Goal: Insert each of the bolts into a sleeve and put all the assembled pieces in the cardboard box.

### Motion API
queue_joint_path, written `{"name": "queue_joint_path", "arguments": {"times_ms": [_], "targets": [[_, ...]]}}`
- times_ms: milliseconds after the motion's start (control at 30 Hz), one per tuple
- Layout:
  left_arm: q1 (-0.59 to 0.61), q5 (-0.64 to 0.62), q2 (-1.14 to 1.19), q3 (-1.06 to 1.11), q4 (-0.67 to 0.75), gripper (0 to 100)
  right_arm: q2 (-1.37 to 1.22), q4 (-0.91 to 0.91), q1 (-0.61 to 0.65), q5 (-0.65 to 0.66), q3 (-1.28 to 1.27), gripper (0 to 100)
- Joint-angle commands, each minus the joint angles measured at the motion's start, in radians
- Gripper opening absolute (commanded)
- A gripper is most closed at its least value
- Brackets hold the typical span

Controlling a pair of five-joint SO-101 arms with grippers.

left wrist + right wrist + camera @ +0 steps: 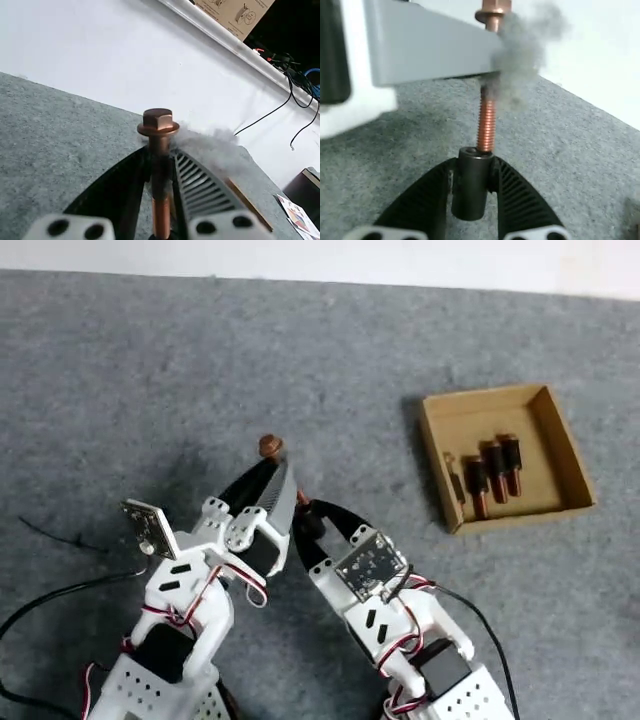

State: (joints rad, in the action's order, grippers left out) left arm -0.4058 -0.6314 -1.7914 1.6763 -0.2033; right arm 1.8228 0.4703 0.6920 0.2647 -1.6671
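Mid-table, left jaws gripping bolt (160, 167), right jaws gripping sleeve (470, 184), box (472, 428) well apart

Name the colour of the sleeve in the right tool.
Sleeve: black, best in right wrist view.

Even light, soft shadows (darkest beside box (480, 425))

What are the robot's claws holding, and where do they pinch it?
The left gripper pinches the copper bolt on its shank, below the head. The right gripper pinches the black sleeve by its sides.
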Motion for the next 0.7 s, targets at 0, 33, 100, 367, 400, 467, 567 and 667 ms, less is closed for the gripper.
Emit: {"name": "queue_joint_path", "arguments": {"times_ms": [0, 33, 100, 367, 400, 467, 567, 667], "targets": [[-0.031, -0.008, -0.033, 0.018, -0.002, 0, 0.016, -0.033, 0.007, 0.009, -0.111, 0.4], [-0.033, -0.008, -0.033, 0.018, -0.003, 0, 0.016, -0.033, 0.007, 0.009, -0.111, 0.4], [-0.035, -0.011, -0.033, 0.007, -0.038, 0, 0.016, -0.031, 0.002, 0.009, -0.111, 0.4], [-0.102, -0.011, -0.033, -0.094, -0.261, 0, 0.016, -0.035, -0.031, 0.009, -0.111, 0.4], [-0.102, -0.011, -0.033, -0.094, -0.261, 0, 0.016, -0.035, -0.031, 0.009, -0.111, 0.4], [-0.101, -0.011, -0.033, -0.093, -0.261, 0, 0.016, -0.033, -0.031, 0.009, -0.111, 0.4], [-0.101, -0.009, -0.033, -0.093, -0.264, 0, 0.016, -0.033, -0.031, 0.009, -0.111, 0.4], [-0.102, -0.009, -0.033, -0.091, -0.265, 0, 0.016, -0.033, -0.038, 0.009, -0.111, 0.4]]}}
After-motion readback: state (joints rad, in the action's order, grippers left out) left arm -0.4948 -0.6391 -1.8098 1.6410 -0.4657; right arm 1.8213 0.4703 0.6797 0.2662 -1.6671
